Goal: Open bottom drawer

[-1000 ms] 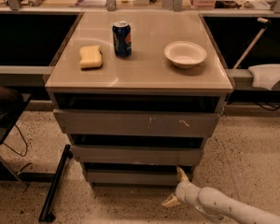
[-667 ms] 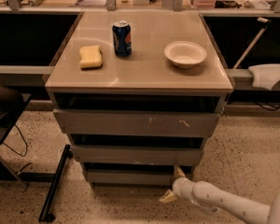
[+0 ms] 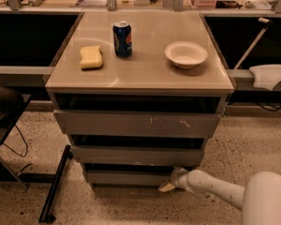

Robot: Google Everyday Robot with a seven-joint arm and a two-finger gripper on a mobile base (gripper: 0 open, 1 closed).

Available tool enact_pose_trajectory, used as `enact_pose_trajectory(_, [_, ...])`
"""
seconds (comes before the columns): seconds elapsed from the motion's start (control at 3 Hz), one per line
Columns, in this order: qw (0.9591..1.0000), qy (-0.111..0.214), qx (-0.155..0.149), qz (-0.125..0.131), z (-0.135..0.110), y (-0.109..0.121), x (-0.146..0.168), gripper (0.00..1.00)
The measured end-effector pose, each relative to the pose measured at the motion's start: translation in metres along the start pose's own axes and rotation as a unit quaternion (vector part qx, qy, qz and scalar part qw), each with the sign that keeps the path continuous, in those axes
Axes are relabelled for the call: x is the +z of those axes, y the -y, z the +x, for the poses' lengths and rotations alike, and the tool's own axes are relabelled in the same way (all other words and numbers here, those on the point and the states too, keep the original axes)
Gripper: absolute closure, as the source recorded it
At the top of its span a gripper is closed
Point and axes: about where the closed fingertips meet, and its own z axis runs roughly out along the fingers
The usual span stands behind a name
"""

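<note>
The bottom drawer [image 3: 126, 177] is the lowest, narrowest grey front of the cabinet, flat and handleless, with a dark gap above it. Above it are the middle grey front [image 3: 136, 155] and the widest front with pale scratch marks [image 3: 136, 123]. My gripper [image 3: 170, 182] sits on the end of the white arm [image 3: 215, 187] that reaches in from the lower right. It is low near the floor, at the right end of the bottom drawer's front, touching or nearly touching its corner.
On the cabinet top [image 3: 145, 74] stand a yellow sponge [image 3: 91, 56], a blue soda can [image 3: 122, 39] and a white bowl [image 3: 186, 54]. A black stand leg [image 3: 55, 184] lies on the speckled floor at the left. A counter runs behind.
My gripper has moved left and a little down along the floor, from beside the cabinet's right corner in to the right end of the bottom drawer front. The drawers have not moved.
</note>
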Motion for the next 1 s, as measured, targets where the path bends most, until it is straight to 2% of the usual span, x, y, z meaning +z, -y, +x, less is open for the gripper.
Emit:
enact_pose_trajectory(0.33, [0.9995,-0.017,0.026,0.01,0.0285,0.0046,0.0136,0.0])
enact_pose_trajectory(0.67, [0.9995,-0.016,0.026,0.01,0.0285,0.0046,0.0137,0.0])
enact_pose_trajectory(1.0, [0.9995,-0.016,0.026,0.01,0.0284,0.0045,0.0137,0.19])
